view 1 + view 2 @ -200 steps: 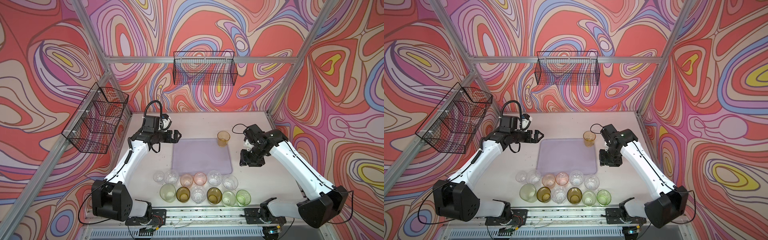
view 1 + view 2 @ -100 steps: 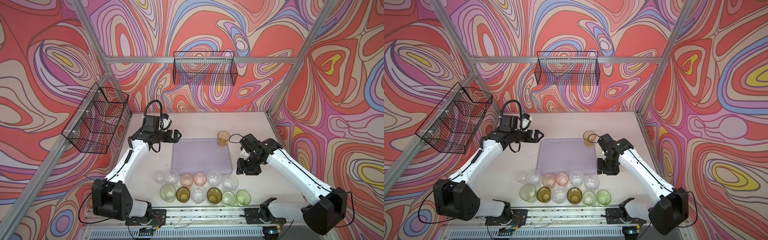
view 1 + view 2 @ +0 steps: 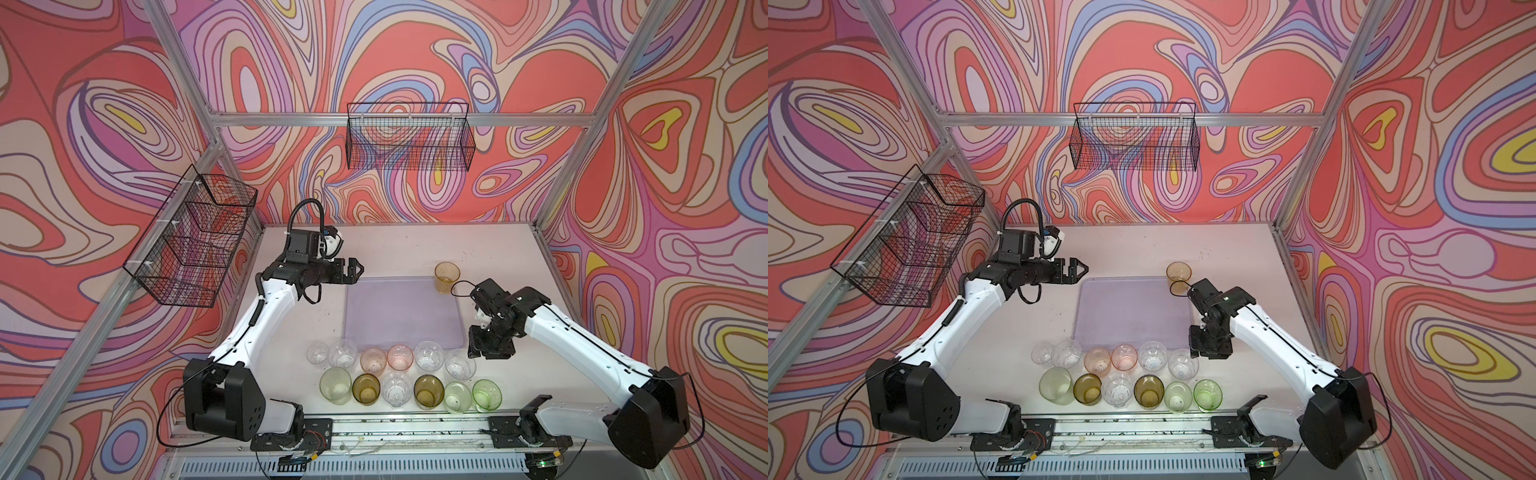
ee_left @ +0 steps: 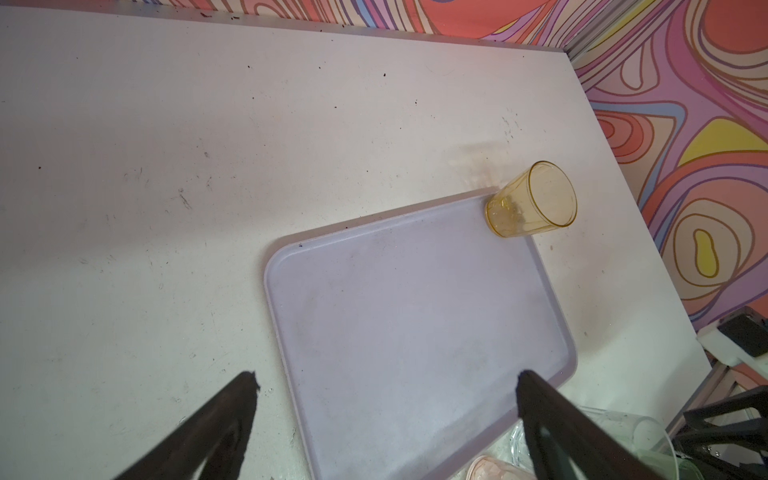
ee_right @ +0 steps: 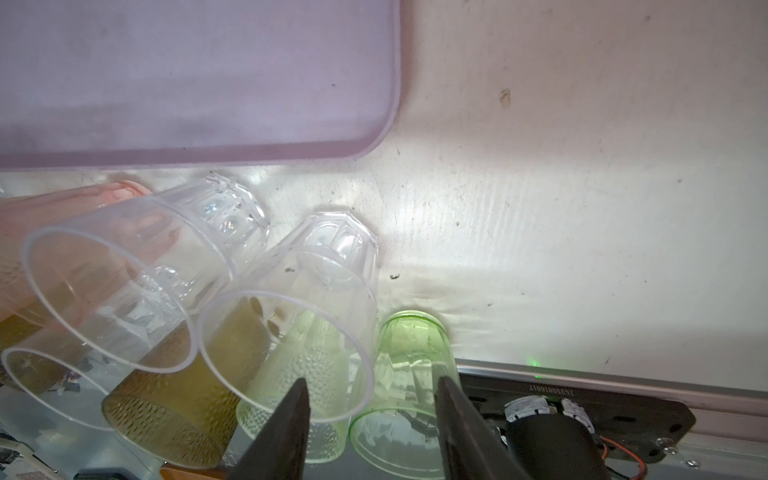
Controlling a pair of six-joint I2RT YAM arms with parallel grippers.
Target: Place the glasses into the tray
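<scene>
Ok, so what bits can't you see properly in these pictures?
The right gripper: fingertips hidden under its own body in both top views.
The pink glass: cut off by the picture's edge in the right wrist view.
A clear glass: likewise in the left wrist view.
The amber glass: hides the tray rim beneath it in the left wrist view; fully inside or not, unclear.

I see one amber glass (image 3: 447,277) upright at the far right corner of the lavender tray (image 3: 403,316); twelve other glasses (image 3: 400,356) stand in two rows just before its near edge.
</scene>
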